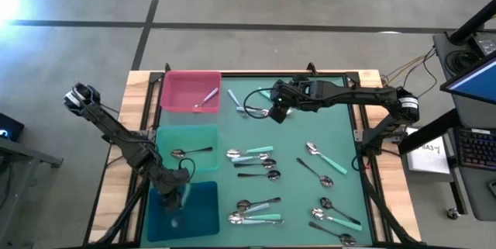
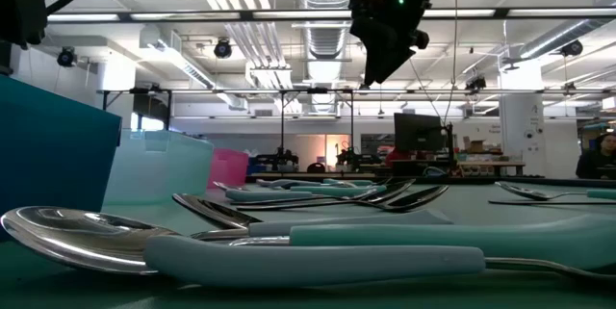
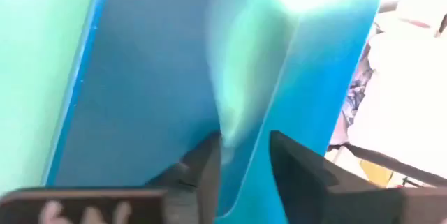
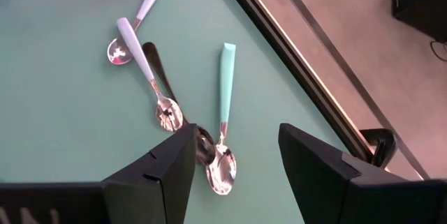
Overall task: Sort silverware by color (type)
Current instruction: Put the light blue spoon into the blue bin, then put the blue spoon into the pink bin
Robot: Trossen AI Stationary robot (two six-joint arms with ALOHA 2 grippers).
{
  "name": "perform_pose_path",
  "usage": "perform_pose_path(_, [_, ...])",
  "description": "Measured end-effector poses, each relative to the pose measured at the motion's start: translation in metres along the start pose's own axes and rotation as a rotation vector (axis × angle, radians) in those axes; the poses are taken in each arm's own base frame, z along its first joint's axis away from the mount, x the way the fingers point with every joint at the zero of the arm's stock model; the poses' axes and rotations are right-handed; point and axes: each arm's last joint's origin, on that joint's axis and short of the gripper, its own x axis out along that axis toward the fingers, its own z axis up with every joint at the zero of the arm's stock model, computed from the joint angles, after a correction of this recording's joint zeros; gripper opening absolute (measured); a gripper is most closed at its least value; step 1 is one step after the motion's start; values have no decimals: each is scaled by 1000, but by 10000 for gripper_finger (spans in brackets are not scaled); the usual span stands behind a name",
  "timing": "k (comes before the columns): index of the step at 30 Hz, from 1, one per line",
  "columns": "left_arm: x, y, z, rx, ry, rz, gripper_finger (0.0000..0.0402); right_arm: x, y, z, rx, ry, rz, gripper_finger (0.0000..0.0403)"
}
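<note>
From the high view I see the green mat-covered table with three trays along its left edge: a pink plastic tray at the far left corner, a pale green tray in the middle, and a dark blue tray at the near left corner. The left gripper hangs over the blue tray, close to its left rim. The right gripper is above the far middle of the table, over a small group of spoons. Most of the silverware lies spread on the centre and the near right part; the far right corner has open room.

In the low view, a teal-handled spoon lies very near the front edge. One dark gripper hangs high above the table.

In the left wrist view, the left gripper's fingers stand a little apart over the blue tray floor, and a pale teal handle shows between them; I cannot tell if they hold it.

In the right wrist view, the right gripper is part open, above a mint-handled spoon near the table's black edge rail.
</note>
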Motion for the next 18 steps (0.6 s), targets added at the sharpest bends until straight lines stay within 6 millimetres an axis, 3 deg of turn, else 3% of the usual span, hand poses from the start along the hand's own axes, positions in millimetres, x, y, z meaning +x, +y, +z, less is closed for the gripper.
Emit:
perform_pose_path(7, [4, -8, 4, 58, -50, -67, 170, 0, -2, -6, -30, 61, -15, 194])
perform_pose_path(13, [8, -12, 15, 198, -252, -54, 171, 4, -1, -14, -22, 117, -31, 194])
perform_pose_path(18, [6, -7, 29, 210, -425, 27, 164, 12, 1, -22, -43, 171, -42, 194])
